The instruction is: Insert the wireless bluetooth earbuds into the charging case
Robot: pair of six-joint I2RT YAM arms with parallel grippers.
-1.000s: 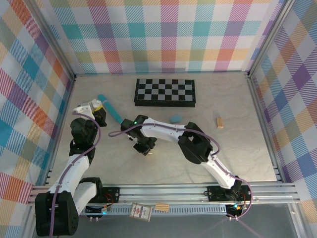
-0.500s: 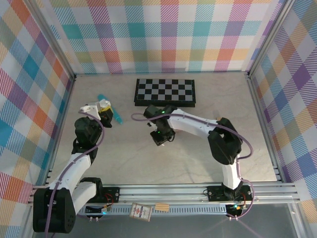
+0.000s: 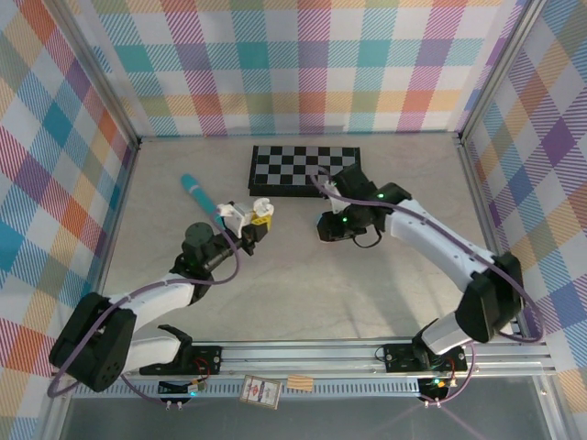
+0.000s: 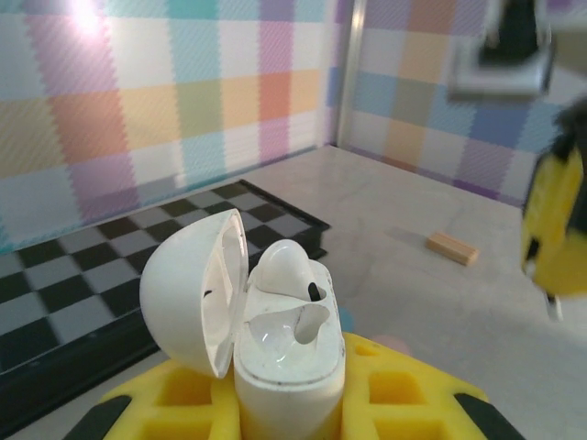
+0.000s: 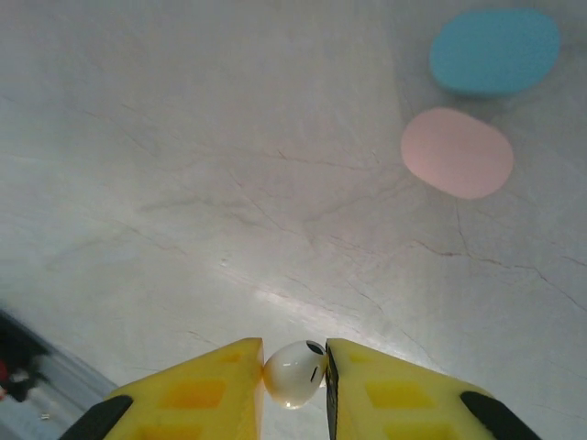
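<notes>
Comparing with half a second back, you have swung the left gripper [image 3: 249, 218] away from the teal stick [image 3: 202, 197] toward the middle of the table, just before the near left corner of the chessboard [image 3: 305, 170]. It is clamped on the white charging case [image 4: 280, 357], whose lid is tipped open to the left. One white earbud [image 4: 289, 270] sits in the case. Your right gripper [image 5: 293, 374] has shifted right and farther out, near the board's right end. Its yellow pads pinch a second white earbud [image 5: 295, 378] above bare tabletop. A pink pebble case [image 5: 457, 151] and a blue pebble case [image 5: 495, 50] lie close together on the table ahead of it.
</notes>
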